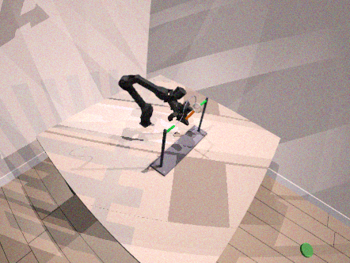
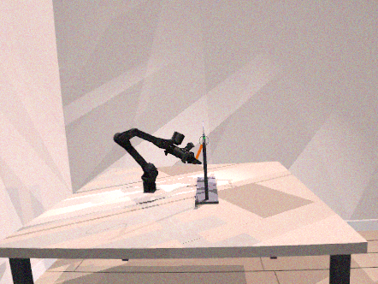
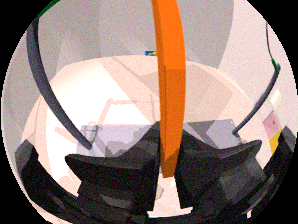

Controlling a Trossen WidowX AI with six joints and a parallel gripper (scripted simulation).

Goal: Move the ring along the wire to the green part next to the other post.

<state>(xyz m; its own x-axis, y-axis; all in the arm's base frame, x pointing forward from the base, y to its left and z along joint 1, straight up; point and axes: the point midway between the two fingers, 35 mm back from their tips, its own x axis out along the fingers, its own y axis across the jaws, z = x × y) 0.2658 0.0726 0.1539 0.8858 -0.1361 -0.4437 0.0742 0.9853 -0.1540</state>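
The orange handle [image 1: 190,115] [image 2: 199,151] [image 3: 172,85] slants up from my gripper [image 1: 187,120] [image 2: 197,162] [image 3: 163,125], which is shut on its lower end. The thin ring [image 1: 192,108] [image 2: 199,140] is at the handle's top, beside the far post's green part [image 1: 203,102]. It looks to be around the wire, but too small to tell whether it touches. The ring is out of the wrist view. The other green part [image 1: 170,128] is by the near post [image 1: 163,148] [image 2: 205,171]. The grey wire arches between them, very faint.
The far post [image 1: 203,116] and near post stand on a dark base plate [image 1: 171,162] [image 2: 213,199] [image 3: 112,137] below my gripper. Both posts flank the handle in the wrist view. A green disc [image 1: 306,250] lies on the floor, away from the table.
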